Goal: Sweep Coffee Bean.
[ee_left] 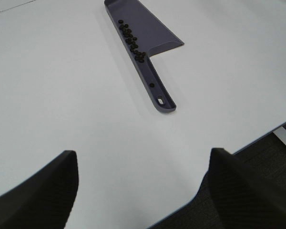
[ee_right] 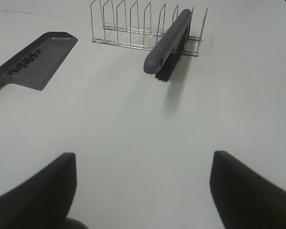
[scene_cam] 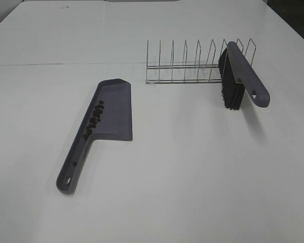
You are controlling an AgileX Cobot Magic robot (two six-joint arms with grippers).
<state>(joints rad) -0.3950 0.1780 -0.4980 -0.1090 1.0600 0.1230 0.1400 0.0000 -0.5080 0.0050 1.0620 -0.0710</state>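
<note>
Exterior high view: a white worktop (scene_cam: 192,182) carries a grey-purple dustpan (scene_cam: 114,109) lying flat left of centre, its handle pointing toward the near edge and its wide mouth toward the far edge. The coffee beans (scene_cam: 95,117) lie in a loose line inside the pan along its left wall, down to where the handle begins; one or two sit on the handle itself. Toward the far right stands a wire rack (scene_cam: 192,63), and a brush (scene_cam: 243,76) with a grey-purple handle and black bristles leans tilted in the rack's right end, bristles downward. Neither arm appears in this view. Left wrist view: the left gripper (ee_left: 143,191) hangs above the bare worktop (ee_left: 62,95) near one of its edges, jaws spread wide with nothing between them. The dustpan (ee_left: 152,33) lies well apart from it, beans (ee_left: 131,40) strung along one wall and a single bean on the handle. Right wrist view: the right gripper (ee_right: 143,191) has its jaws spread and empty above the worktop (ee_right: 133,124). The brush (ee_right: 169,40) rests in the rack (ee_right: 128,28) well beyond, and the dustpan (ee_right: 38,59) is partly in frame to one side.
</note>
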